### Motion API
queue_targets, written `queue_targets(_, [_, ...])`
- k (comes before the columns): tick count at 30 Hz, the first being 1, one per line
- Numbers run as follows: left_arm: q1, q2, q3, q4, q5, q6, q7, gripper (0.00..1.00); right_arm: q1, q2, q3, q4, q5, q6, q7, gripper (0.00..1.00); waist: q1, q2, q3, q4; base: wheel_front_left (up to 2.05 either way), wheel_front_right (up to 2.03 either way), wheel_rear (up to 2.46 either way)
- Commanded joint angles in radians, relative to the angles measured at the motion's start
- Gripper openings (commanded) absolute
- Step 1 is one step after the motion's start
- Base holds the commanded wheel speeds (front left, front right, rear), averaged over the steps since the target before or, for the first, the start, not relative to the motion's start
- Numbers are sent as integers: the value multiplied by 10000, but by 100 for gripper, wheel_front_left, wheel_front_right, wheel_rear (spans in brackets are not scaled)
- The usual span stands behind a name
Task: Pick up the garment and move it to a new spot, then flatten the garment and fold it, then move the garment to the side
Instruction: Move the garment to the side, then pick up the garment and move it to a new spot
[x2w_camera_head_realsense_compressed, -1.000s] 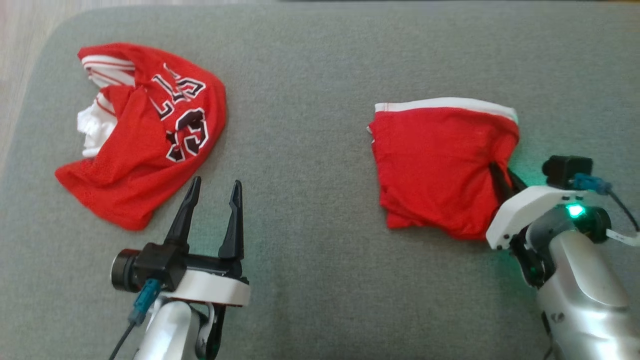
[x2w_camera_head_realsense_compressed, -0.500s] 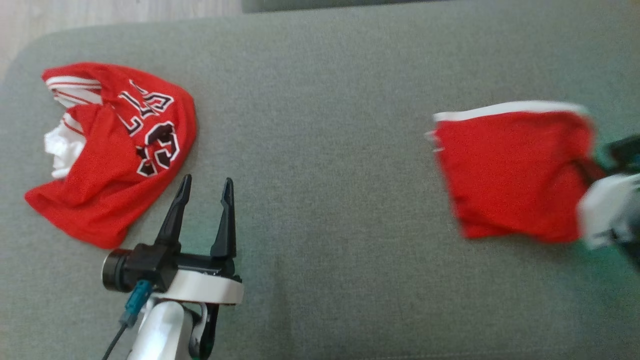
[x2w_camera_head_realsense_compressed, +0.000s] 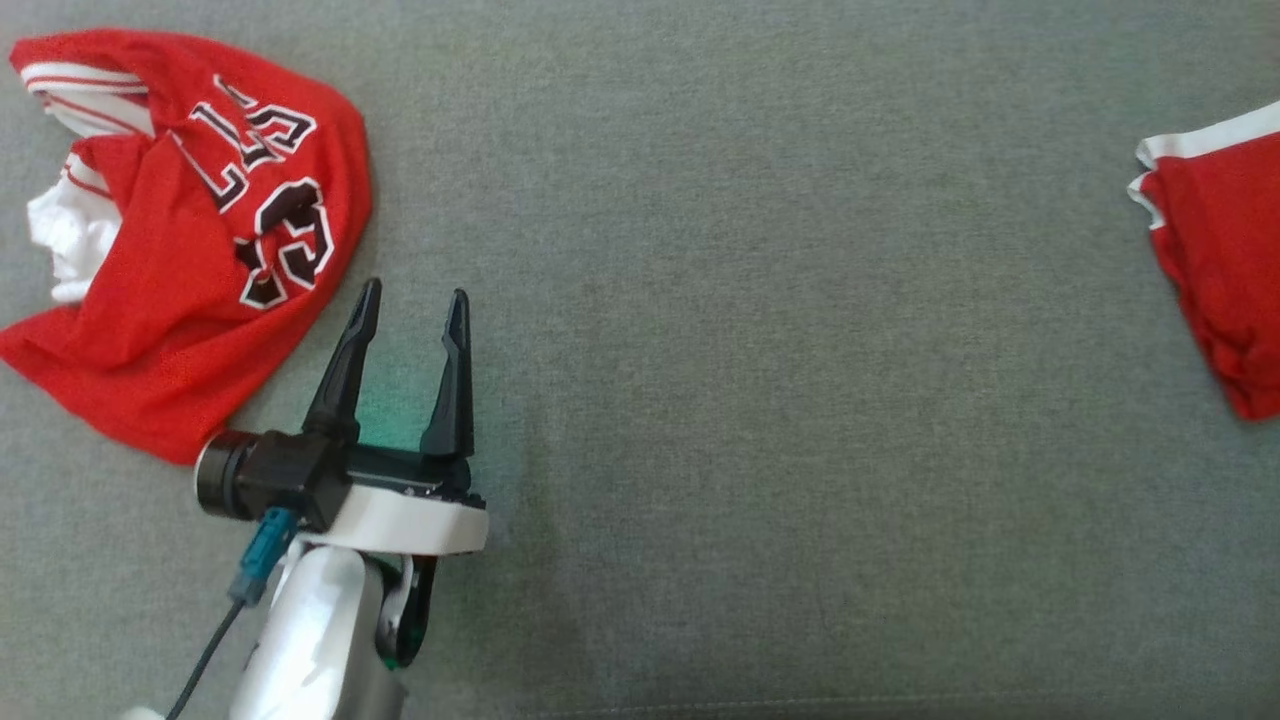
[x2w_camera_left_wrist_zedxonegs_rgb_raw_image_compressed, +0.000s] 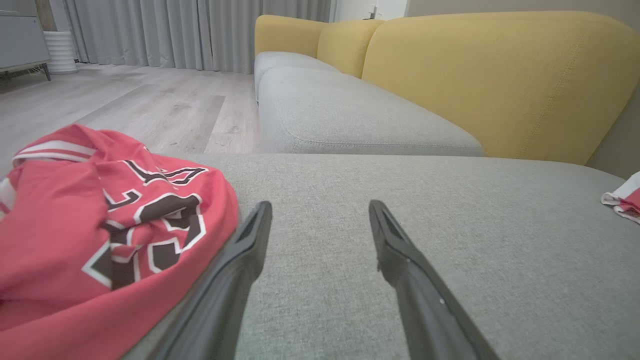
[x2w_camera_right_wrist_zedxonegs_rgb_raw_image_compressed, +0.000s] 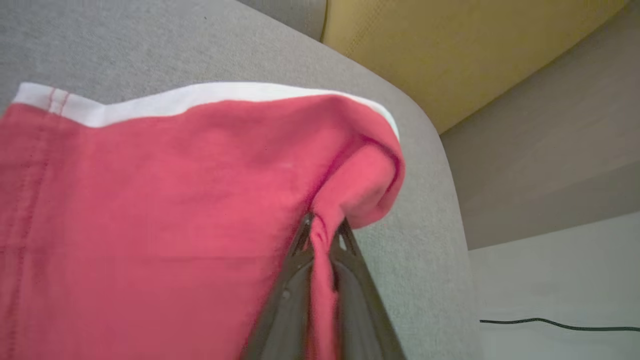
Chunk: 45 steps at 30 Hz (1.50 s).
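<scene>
Bulls jersey (x2w_camera_head_realsense_compressed: 190, 230) crumpled on grey cushion (x2w_camera_head_realsense_compressed: 750, 350), at 10 o'clock of my left gripper (x2w_camera_head_realsense_compressed: 414, 290) | fingers spread, empty | my right gripper (x2w_camera_right_wrist_zedxonegs_rgb_raw_image_compressed: 324, 224) clenched on red white-edged cloth (x2w_camera_right_wrist_zedxonegs_rgb_raw_image_compressed: 150, 200)

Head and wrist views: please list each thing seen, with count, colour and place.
red mesh jersey with black lettering: 1, red and white, cushion's left.
plain red cloth piece with white edge: 1, red, cushion's right.
grey fabric seat cushions: 2, grey, nearer one under both clothes.
yellow sofa backrest: 1, yellow, behind cushions.
pale wooden floor: 1, pale, beyond sofa.
left gripper: 1, dark, open, beside jersey.
right gripper: 1, dark, shut on cloth piece.
</scene>
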Motion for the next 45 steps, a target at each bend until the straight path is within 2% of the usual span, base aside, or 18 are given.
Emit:
queue_targets(1, [-218, 41, 309, -301, 47, -34, -51, 100, -96, -336, -44, -200, 40, -9, -145, 0, -3, 0, 51, 42, 0, 0, 0])
queue_targets(6, [-194, 41, 335, -181, 44, -39, -51, 100, -148, -105, -282, 59, -76, -9, -47, 0, -3, 0, -124, 7, 0, 0, 0])
queue_targets(7, [-179, 41, 332, -163, 31, -36, -51, 100, -137, -6, -321, 97, -67, -9, -18, 28, -3, 0, -199, -16, 0, 0, 0])
queue_targets(8, [-164, 41, 321, -154, 18, -34, -51, 100, -146, 104, -413, 106, -20, -9, -55, 60, -3, 0, -276, -38, 0, 0, 0])
queue_targets(9, [-150, 41, 310, -140, 4, -34, -51, 100, -150, 228, -533, 163, 47, -9, -19, 100, -3, 0, -374, -60, 0, 0, 0])
queue_targets(13, [-38, 41, 322, -106, -58, -11, -51, 100, -132, 630, -583, -28, 15, -9, -245, 100, -3, 0, -901, -179, 0, 0, 0])
queue_targets(21, [275, 41, 694, -148, -125, 64, -51, 100, 6, 1989, -508, -1358, 507, -9, -1274, 100, -3, 0, -1981, -359, 0, 0, 0])
queue_targets(25, [526, 41, 826, -225, -44, 37, -51, 100, 360, 3125, -681, -2497, 765, -9, -2091, 100, -3, 0, -2465, -326, 0, 0, 0])
queue_targets(29, [844, 41, 849, -326, -75, 61, -51, 100, 1354, 4251, -574, -3508, 902, -9, -2939, 100, -3, 0, -2852, -193, 0, 0, 0])
queue_targets(36, [1564, 41, 789, -478, -132, 192, -51, 100, 3401, 6096, -513, -4468, 531, -9, -3821, 100, -3, 0, -3305, 13, 0, 0, 0])
queue_targets(40, [1873, 41, 752, -510, -139, 260, -51, 100, 4352, 6482, -730, -4655, 510, -9, -3911, 100, -3, 0, -3416, 94, 0, 0, 0])
queue_targets(45, [1995, 41, 731, -540, -153, 298, -51, 100, 4862, 6561, -731, -4995, 820, -9, -3924, 100, -3, 0, -3404, 172, 0, 0, 0])
